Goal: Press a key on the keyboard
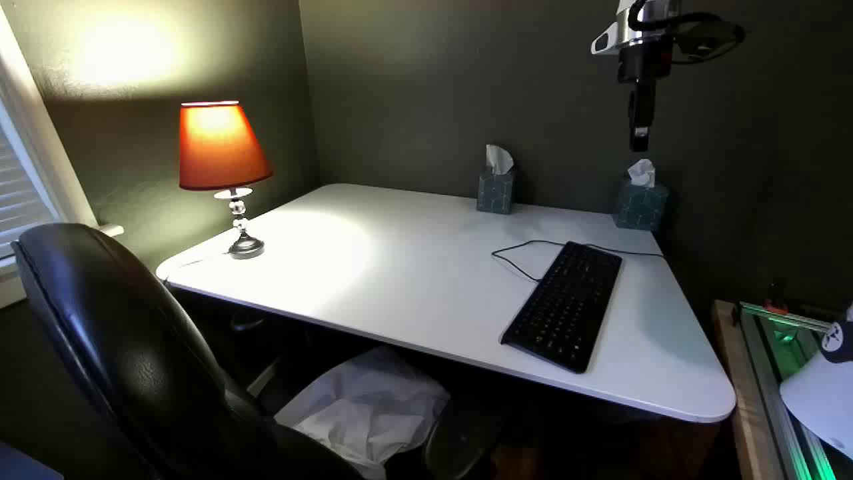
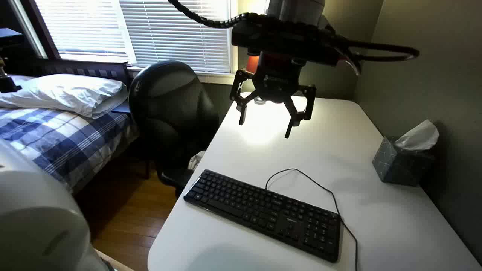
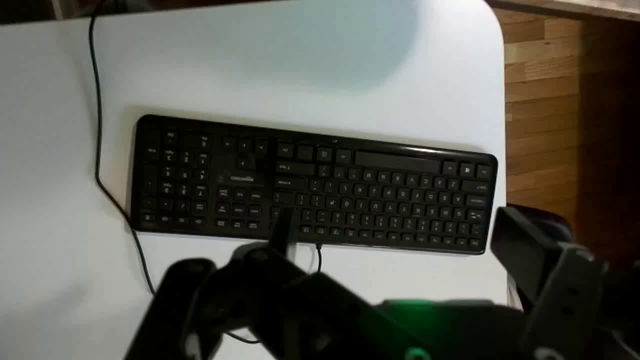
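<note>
Keyboard [image 3: 316, 185] is laid across the wrist view on the worktop [image 3: 210, 60], long axis left to right: number pad [image 3: 176, 180], one finger [image 3: 283, 227] of the end effector [image 3: 395, 216] seen over its lower edge, letter keys [image 3: 385, 192], the other finger [image 3: 525, 245] just past its end. Both are spread apart (nothing gripped), well above; a descent is seemingly required.

Black keyboard [image 1: 565, 308] on a white desk [image 1: 413, 267], tool [image 1: 640, 139] in midair, orange lamp [image 1: 221, 150] alight.

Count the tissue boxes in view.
2, in an exterior view: the left tissue box partway along the far edge of the desk, the right tissue box near its corner.
</note>
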You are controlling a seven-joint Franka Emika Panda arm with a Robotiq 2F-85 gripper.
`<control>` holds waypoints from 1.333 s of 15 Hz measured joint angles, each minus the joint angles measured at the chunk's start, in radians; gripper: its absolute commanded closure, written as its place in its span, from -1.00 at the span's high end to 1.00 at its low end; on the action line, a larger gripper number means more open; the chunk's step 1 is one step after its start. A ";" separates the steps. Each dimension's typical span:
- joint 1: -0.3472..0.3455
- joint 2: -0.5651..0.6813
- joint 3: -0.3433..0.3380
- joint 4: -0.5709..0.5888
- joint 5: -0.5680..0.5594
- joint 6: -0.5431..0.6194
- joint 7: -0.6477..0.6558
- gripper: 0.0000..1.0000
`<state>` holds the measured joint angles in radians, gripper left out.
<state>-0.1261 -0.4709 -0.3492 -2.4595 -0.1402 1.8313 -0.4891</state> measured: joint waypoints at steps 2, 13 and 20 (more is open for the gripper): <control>0.000 0.000 0.000 0.000 0.000 0.000 0.000 1.00; -0.007 0.022 0.004 -0.001 0.001 0.020 0.029 1.00; -0.041 0.217 0.003 -0.025 0.000 0.302 0.060 1.00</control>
<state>-0.1675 -0.2534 -0.3464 -2.4841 -0.1403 2.1330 -0.4289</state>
